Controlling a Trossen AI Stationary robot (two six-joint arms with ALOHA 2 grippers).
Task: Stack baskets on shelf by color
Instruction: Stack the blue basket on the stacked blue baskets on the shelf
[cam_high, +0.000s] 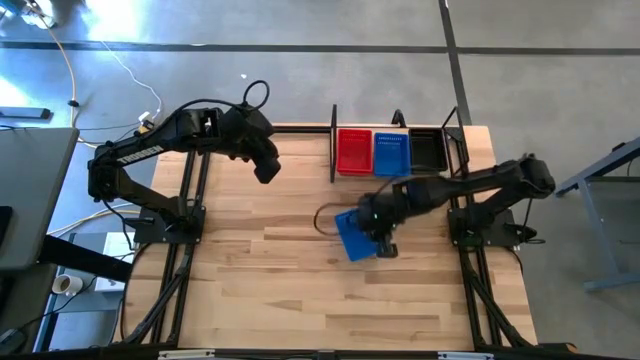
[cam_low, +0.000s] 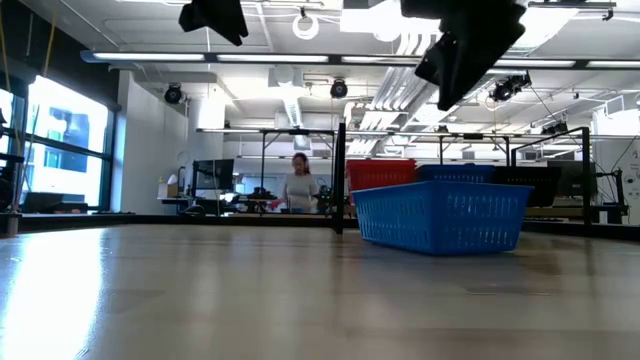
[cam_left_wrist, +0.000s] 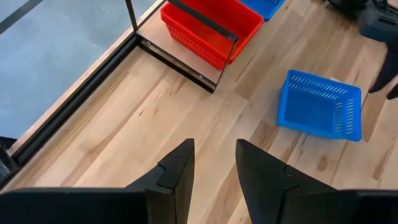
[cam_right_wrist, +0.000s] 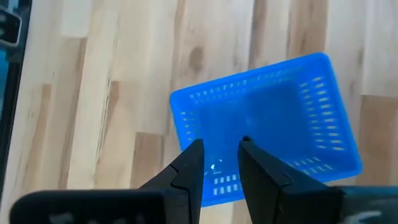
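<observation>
Right hand (cam_right_wrist: 217, 152), fingers slightly parted and holding nothing, is held above a blue basket (cam_high: 355, 236) left on the desk (cam_high: 270, 300), while red, blue and black stacks are already seen on the shelf (cam_high: 334, 140).

The right gripper (cam_high: 385, 243) covers part of the loose blue basket (cam_high: 352, 236); stacked baskets on the shelf (cam_high: 334, 150) cannot be counted.

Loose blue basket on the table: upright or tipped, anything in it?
Upright and empty. The loose blue basket sits flat on the table, open side up; its bare floor shows in the right wrist view.
</observation>
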